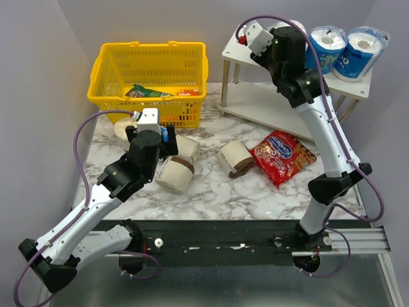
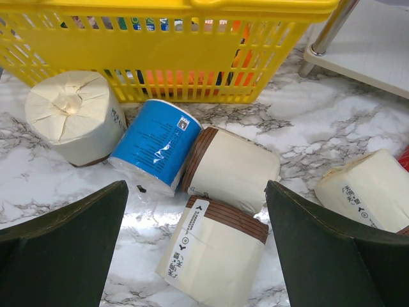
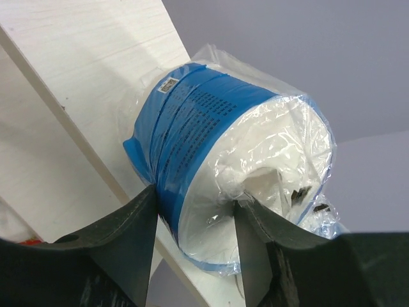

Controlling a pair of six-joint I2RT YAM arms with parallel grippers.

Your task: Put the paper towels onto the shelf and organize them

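Jaws wide on left gripper (image 2: pixel 196 192), over beige roll (image 2: pixel 214 256), likely for pickup. On shelf (image 3: pixel 83 57), right gripper (image 3: pixel 198 201) straddling blue-wrapped roll (image 3: pixel 211 121); cannot tell if clamped.

From the right wrist, the lower part of the blue-wrapped roll (image 3: pixel 211 147) sits behind the fingers of the right gripper (image 3: pixel 195 201). Whether they press it or stand just off, I can't tell. Its print is too small to read. Overhead, the right arm (image 1: pixel 319 121) covers nearly all of that roll at upper right, and the left arm (image 1: pixel 137 163) hides most of a second blue roll (image 1: pixel 165 133) at centre left. From the left wrist, the yellow basket (image 2: pixel 160 57) runs off the top edge.
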